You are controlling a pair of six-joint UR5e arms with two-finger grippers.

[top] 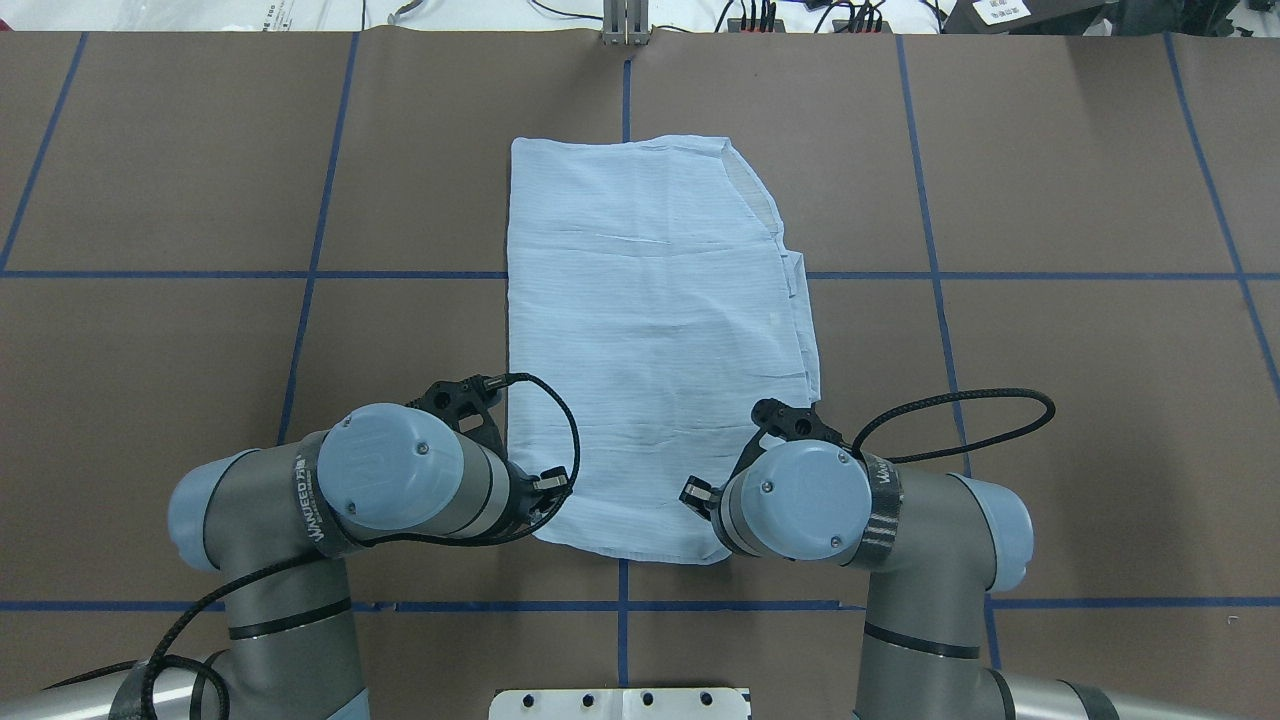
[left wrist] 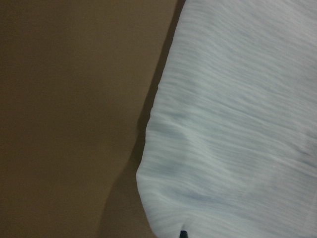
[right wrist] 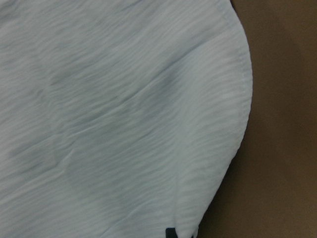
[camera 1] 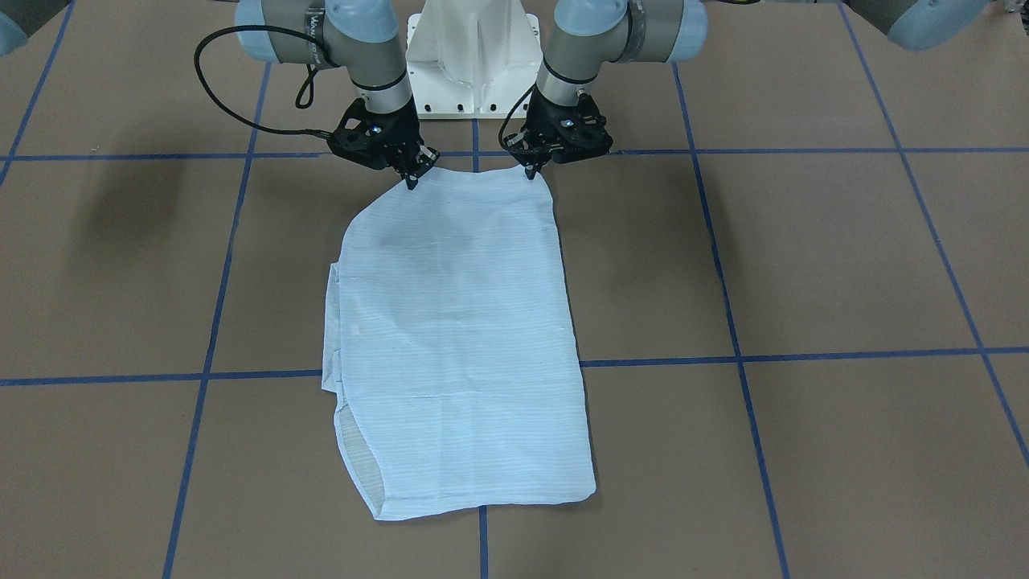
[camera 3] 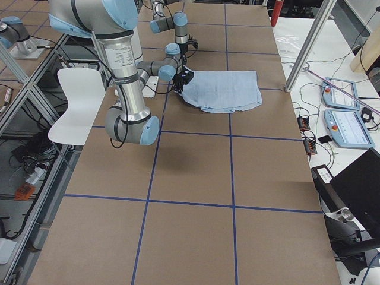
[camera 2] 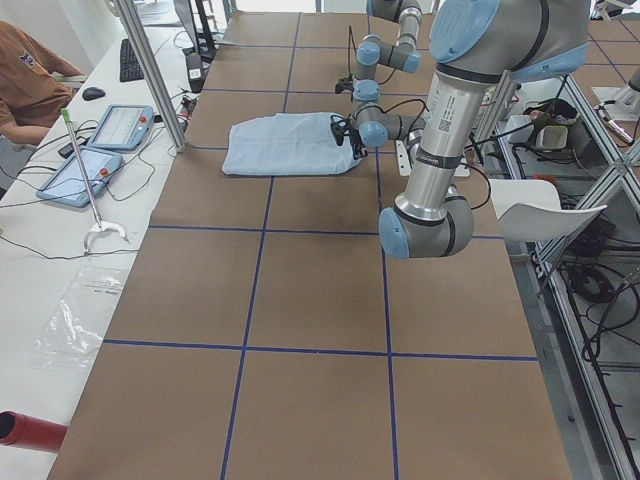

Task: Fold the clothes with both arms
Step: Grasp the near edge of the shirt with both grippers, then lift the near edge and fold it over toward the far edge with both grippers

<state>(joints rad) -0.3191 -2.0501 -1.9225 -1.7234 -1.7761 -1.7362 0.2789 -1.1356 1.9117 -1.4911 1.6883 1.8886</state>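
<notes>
Left claw (camera 1: 530,172) and right claw (camera 1: 412,180) each clamp an upper-frame corner of the thin shirt (camera 1: 458,338), seemingly light, limp and best held at its corners.

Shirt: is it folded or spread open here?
Folded. The shirt lies as a narrow oblong with no sleeves or collar showing, and layered edges stick out along one long side.

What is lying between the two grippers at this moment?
Only the robot-side edge of the shirt spans the stretch from the left gripper to the right gripper. The exterior front-facing view shows this best.
</notes>
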